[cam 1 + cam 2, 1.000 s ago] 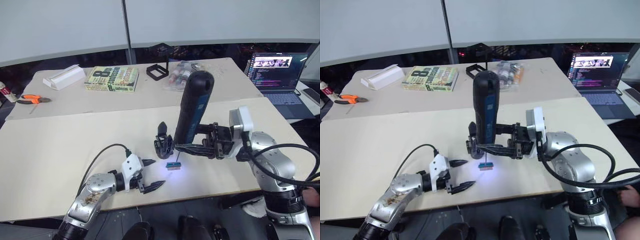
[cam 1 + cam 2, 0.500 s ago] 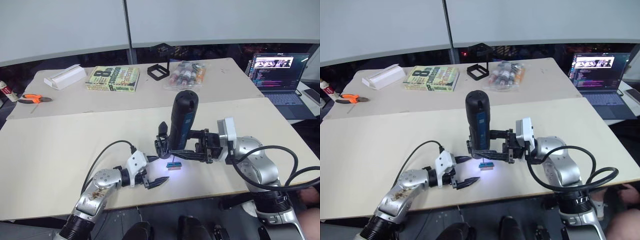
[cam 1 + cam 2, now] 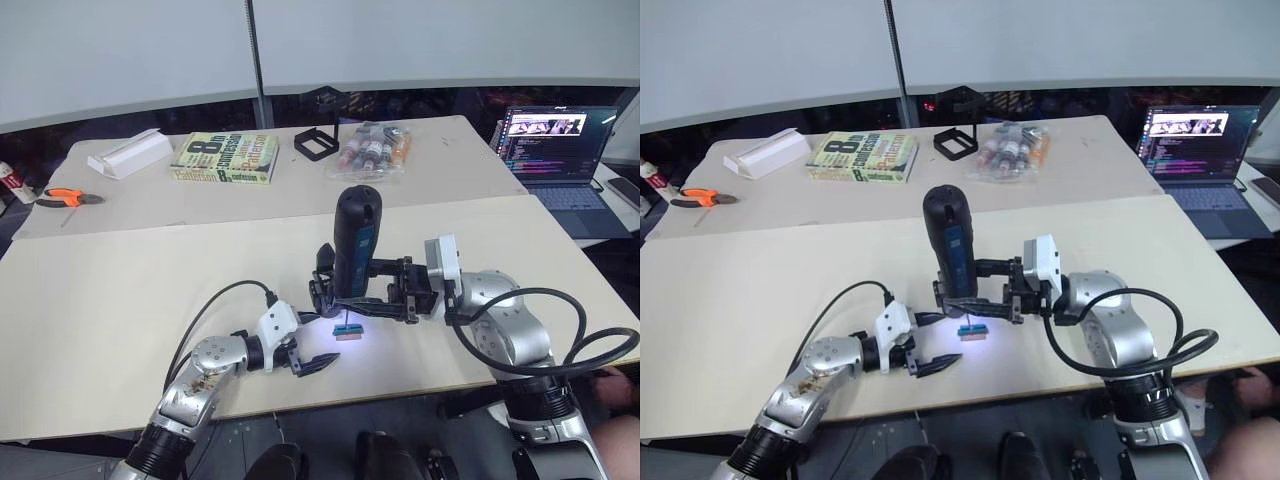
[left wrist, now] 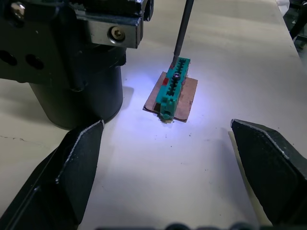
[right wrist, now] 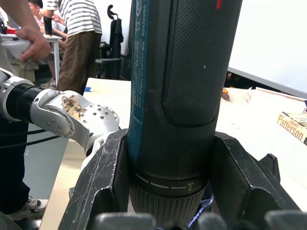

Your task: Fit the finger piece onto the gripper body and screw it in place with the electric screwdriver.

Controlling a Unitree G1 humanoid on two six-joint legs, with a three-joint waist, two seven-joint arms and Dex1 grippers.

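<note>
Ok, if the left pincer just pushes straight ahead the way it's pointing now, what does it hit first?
Most likely the small green-and-tan block, which lies ahead between the open left pincer's fingers with the electric screwdriver's bit resting on it. The gripper body sits just off to one side; depth is hard to judge.

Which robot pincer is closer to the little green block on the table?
Left. The right pincer holds the electric screwdriver just above the green block; the open left pincer sits beside it, closer.
</note>
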